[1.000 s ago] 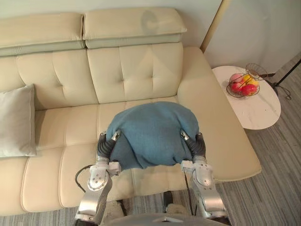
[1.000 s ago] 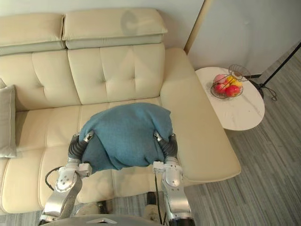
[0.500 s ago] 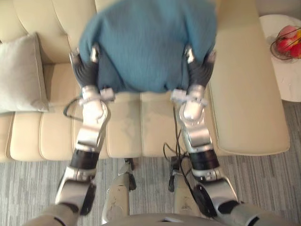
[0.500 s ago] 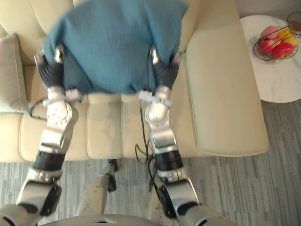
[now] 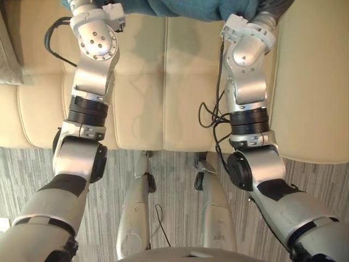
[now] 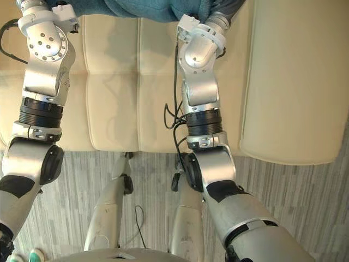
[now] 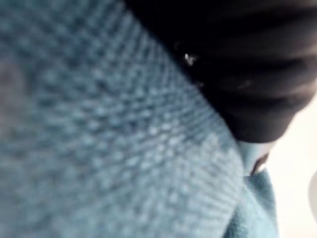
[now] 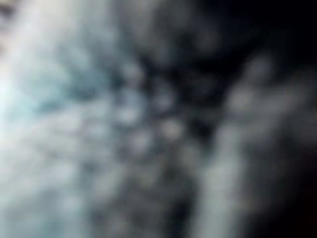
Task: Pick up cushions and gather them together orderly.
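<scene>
**Q:** Where are the cushions?
**A:** The cream sofa (image 5: 158, 82) spans the upper field. The blue cushion (image 5: 185, 6) sits at the top edge, between the two outstretched arms. The grey cushion (image 5: 5, 52) lies at the sofa's left end, well apart from it.

**Q:** What is the state of each hand?
**A:** Left hand (image 7: 247, 64): its dark cover lies against the blue knit, and its fingers are hidden, so spread or closed cannot be told. Right hand (image 6: 228, 8): its cover is at the cushion's right edge, and its fingers are hidden too, so its state cannot be told.
</scene>
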